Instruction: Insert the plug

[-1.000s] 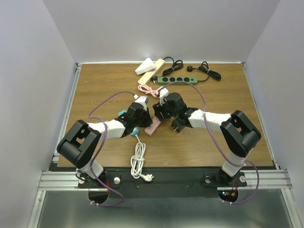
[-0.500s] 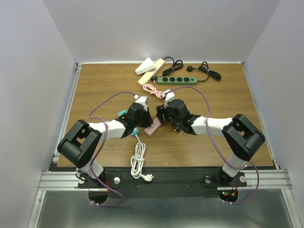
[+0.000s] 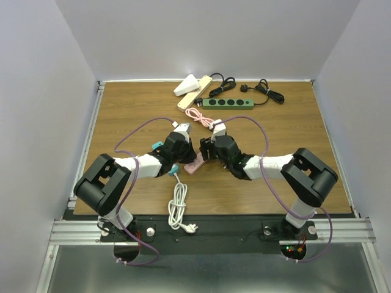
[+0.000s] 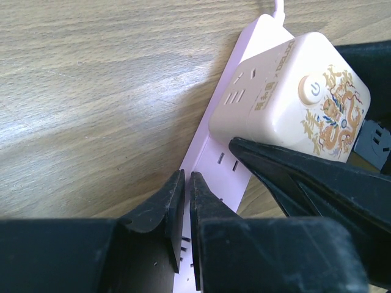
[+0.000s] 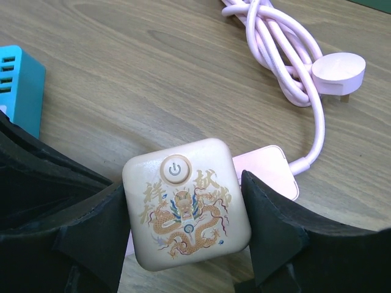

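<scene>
Right wrist, pink cable (image 5: 263,24) near plug (image 5: 186,204)

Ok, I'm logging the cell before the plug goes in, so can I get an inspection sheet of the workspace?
Surface: wooden table, no spills seen.
Job's things: cream cube plug sits over the pink power strip; cannot tell if it is seated.
Clutter: green power strip, white strip and beige strip at the far edge; teal block by the left arm.
Grippers: right end effector shut on the cube plug; left end effector shut, tips at the pink power strip's edge.
Cables: pink cord coiled; white cord bundled near the front; black cords at the back.
Surroundings: grey walls; nothing else seen.
</scene>
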You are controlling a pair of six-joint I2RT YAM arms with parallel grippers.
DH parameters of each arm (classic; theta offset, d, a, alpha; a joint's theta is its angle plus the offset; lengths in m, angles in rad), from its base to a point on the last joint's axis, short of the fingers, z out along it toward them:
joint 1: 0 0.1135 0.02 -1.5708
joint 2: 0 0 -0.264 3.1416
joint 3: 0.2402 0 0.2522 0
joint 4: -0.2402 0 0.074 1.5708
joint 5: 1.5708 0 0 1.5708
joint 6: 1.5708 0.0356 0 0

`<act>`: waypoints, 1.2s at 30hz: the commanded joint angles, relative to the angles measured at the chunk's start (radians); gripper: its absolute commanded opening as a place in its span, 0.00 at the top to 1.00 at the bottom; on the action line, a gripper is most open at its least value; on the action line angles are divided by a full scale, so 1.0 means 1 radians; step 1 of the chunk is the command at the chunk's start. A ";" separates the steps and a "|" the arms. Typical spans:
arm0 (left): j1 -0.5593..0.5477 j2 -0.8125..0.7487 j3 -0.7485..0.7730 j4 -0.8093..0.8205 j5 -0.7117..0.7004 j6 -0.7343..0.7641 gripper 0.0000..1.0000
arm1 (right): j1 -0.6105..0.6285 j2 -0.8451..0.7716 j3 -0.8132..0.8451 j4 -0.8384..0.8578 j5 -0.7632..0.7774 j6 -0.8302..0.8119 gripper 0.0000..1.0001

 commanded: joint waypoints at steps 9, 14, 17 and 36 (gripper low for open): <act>-0.026 0.048 -0.036 -0.102 0.047 -0.011 0.83 | 0.208 0.191 -0.177 -0.405 -0.245 0.371 1.00; -0.026 0.050 -0.042 -0.096 0.047 -0.013 0.83 | 0.228 0.195 -0.191 -0.400 -0.247 0.403 1.00; -0.026 0.053 -0.041 -0.091 0.050 -0.013 0.83 | 0.234 0.201 -0.191 -0.400 -0.251 0.414 1.00; -0.027 -0.011 -0.143 -0.036 0.058 -0.042 0.83 | 0.239 0.241 -0.138 -0.463 -0.260 0.455 1.00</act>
